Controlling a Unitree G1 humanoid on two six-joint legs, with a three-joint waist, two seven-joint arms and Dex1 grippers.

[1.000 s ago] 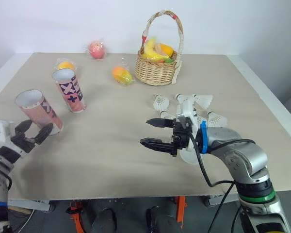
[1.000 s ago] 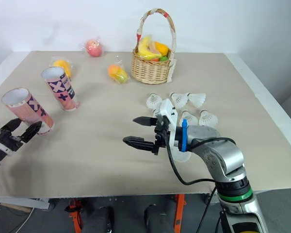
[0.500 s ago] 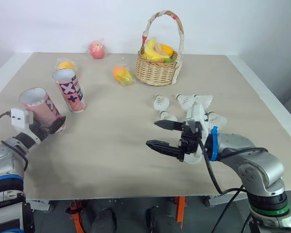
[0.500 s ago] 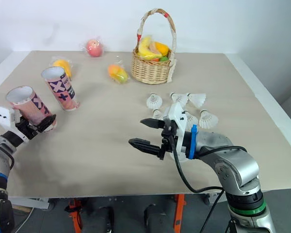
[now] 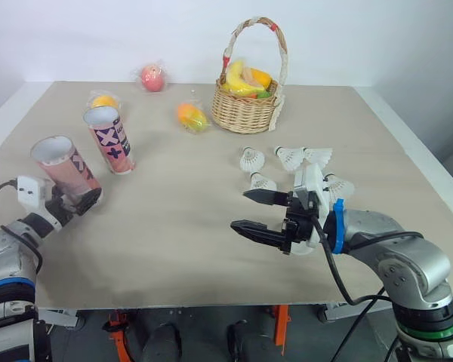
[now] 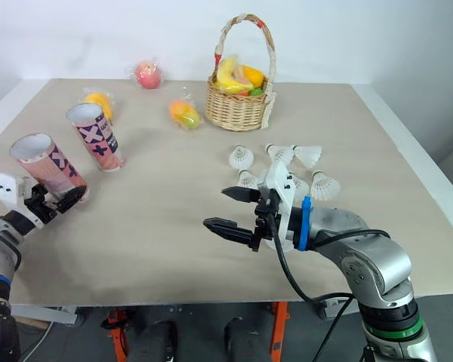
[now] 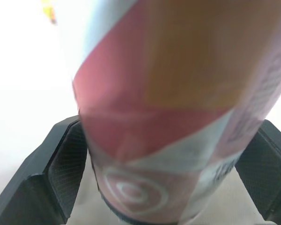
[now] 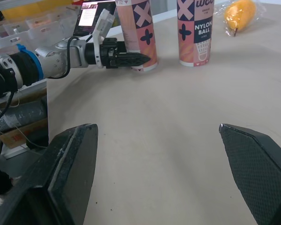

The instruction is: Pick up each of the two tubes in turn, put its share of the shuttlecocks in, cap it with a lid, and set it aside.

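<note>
Beige across its top, the bench point(image 5: 174, 241) carries both tubes at the robot's left, and the step in hand looks like the pick-up of the first one. The nearer pink-and-white patterned cardboard tube point(image 5: 64, 167) stands on its base close to the left front edge, its long axis about vertical and its open mouth pointing up. The right wrist view shows it upright beside the second pink patterned tube point(image 5: 109, 139), which stands a little behind it and apart from it. The left gripper point(image 5: 87, 202) has its fingers point(image 7: 68, 164) on either side of the nearer tube's lower part, pads against the wall, pinching it low down. The right gripper point(image 5: 240, 209) hovers over the middle of the bench with its fingers spread wide, holding nothing, and the cluster of white feathered shuttlecocks point(image 5: 291, 157) lies just behind it. The next move probably calls for a straight lift that keeps the mouth upward, then bringing the tube toward the right side so shuttlecocks can go in. A grip that low may let the tall tube tip.
</note>
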